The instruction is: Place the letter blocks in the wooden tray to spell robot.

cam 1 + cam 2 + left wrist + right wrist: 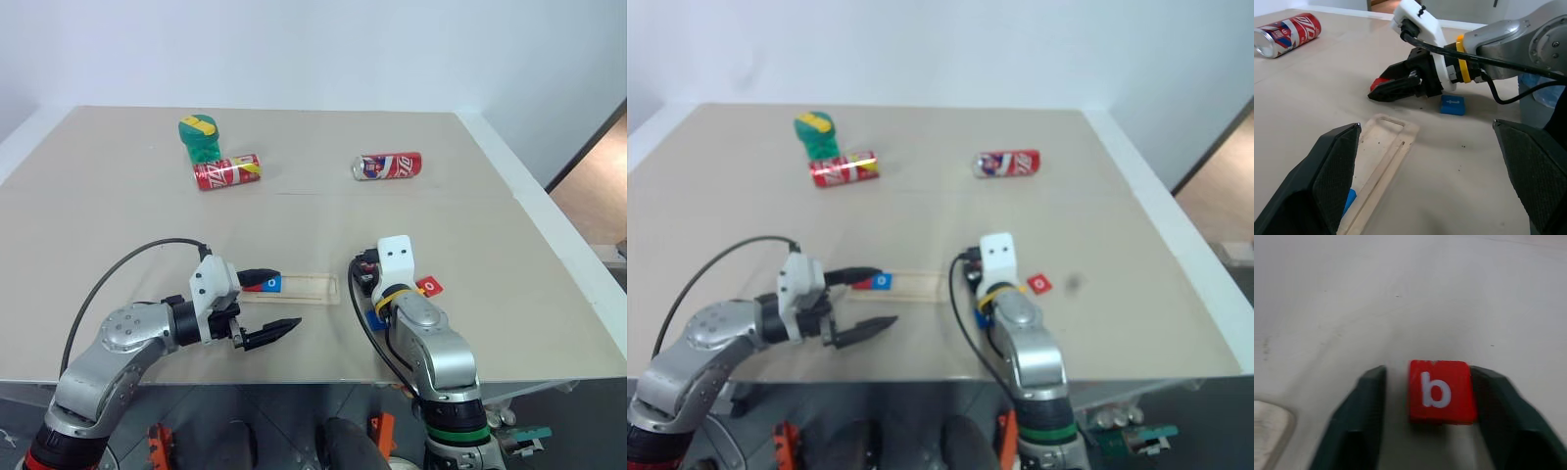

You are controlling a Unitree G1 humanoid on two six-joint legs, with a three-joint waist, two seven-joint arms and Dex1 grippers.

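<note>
Right tool (1430, 396): fingers straddling the red b tile (1440, 391), one finger touching its edge, the other showing a thin gap; jaws partly drawn in, not yet firmly pinching as far as I am reading it. In the left wrist view the same tool (1393, 87) is lying low on the worktop (294, 225) with the red tile at its tips.

Handling judgement: tile looking small, flat, rigid, light; faces probably smooth, so likely sliding if nudged from one side. Best hold appearing to be across two opposite edges, fingers low against the worktop, letter face up.

Just beside the right wrist a blue tile (1452, 105) is lying flat; its letter is too small to read. A red o tile (429, 287) is sitting near the right arm, on its outer side.

Left tool (263, 305): standing wide open, empty, hovering at the near end of the tray (309, 287). A blue o tile (272, 285) is sitting in the tray groove, with a red tile (251, 287) touching it on the end side, partly hidden by a finger.

The b tile is lying well off the tray's far end, toward the right arm.

Farther out: two red cans (227, 171) (387, 165) lying on their sides, and a green container (199, 136), all well apart from the tiles
</note>
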